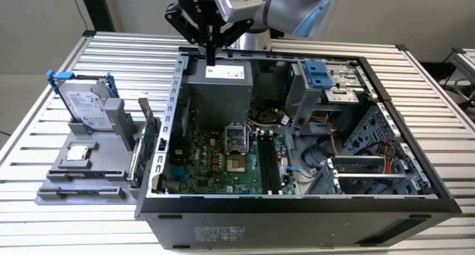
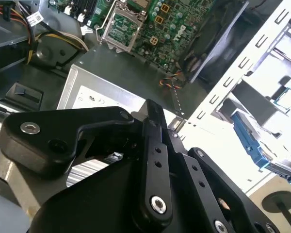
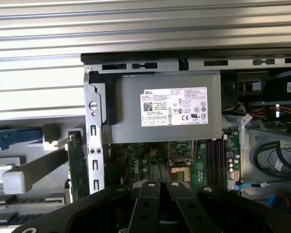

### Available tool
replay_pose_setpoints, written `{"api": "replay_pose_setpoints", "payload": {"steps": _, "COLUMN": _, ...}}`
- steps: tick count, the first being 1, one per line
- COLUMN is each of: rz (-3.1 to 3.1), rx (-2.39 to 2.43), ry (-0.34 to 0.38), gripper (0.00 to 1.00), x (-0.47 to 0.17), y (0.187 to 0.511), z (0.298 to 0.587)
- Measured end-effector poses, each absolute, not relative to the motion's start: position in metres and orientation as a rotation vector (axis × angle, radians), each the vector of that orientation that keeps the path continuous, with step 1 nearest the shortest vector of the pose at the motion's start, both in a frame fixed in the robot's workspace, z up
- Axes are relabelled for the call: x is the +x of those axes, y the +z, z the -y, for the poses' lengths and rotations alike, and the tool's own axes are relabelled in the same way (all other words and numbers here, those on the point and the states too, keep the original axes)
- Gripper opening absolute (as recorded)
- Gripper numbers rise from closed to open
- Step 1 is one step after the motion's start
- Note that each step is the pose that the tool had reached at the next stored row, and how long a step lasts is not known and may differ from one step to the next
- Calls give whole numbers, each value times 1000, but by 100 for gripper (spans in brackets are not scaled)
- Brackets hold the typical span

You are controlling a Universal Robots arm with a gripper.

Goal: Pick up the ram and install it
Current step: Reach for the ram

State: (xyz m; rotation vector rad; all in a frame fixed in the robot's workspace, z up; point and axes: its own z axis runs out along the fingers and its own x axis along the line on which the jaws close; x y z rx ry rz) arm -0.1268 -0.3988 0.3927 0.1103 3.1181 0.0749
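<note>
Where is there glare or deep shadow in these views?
Second wrist view: the case frame is blown out white, the gripper nearly black. First wrist view: bright table slats, dark gripper. Exterior view: even light, motherboard mildly shaded.

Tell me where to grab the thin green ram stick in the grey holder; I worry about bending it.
Grip the thin dark green ram stick by its upper long edge, coming straight down. It stands on edge in the grey plastic holder beside the open black computer case, so the top edge looks freest; pinch across its flat faces, probably near mid-length.
</note>
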Motion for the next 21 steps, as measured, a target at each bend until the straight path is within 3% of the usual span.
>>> {"api": "replay_pose_setpoints", "payload": {"steps": 21, "rz": -3118, "rx": 90, "ry": 75, "gripper": 0, "x": -165, "y": 393, "z": 399}}
